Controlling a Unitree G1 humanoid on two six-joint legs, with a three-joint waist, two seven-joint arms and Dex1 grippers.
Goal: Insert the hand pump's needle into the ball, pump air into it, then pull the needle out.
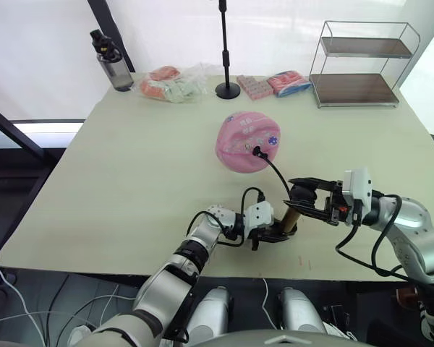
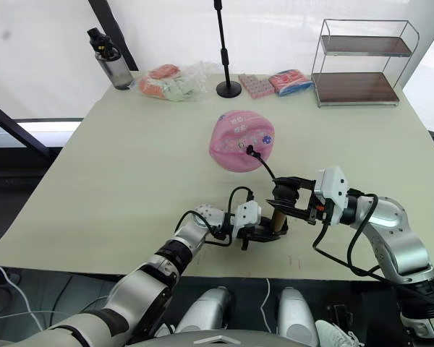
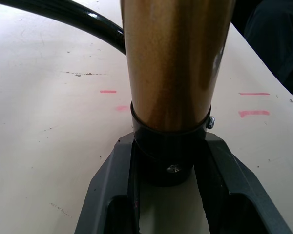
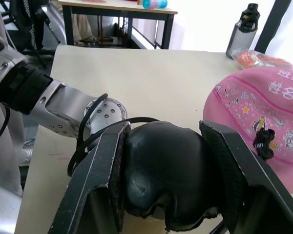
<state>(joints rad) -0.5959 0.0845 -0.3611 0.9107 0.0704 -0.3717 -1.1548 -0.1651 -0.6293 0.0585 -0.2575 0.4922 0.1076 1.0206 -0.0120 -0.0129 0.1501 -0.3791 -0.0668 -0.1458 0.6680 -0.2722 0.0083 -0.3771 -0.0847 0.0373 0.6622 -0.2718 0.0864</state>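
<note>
Closest to the head camera, near the front edge of the table (image 1: 116,188), the left gripper (image 1: 269,236) pinches the black bottom cap of the hand pump (image 1: 291,215); the left wrist view shows both fingers pressed against that cap with the gold barrel rising above, which likely serves to anchor the pump against the tabletop so it cannot tip or slide. Just to the right, the right gripper (image 1: 309,194) is clamped around the black T-handle at the pump's top, placed to drive the pumping stroke. From the pump a thin black hose curves up to the ball (image 1: 247,142), which sits mid-table beyond both grippers. The hose's black fitting meets the ball's surface, so the needle (image 1: 257,151) appears seated in the valve, its metal pin hidden.
</note>
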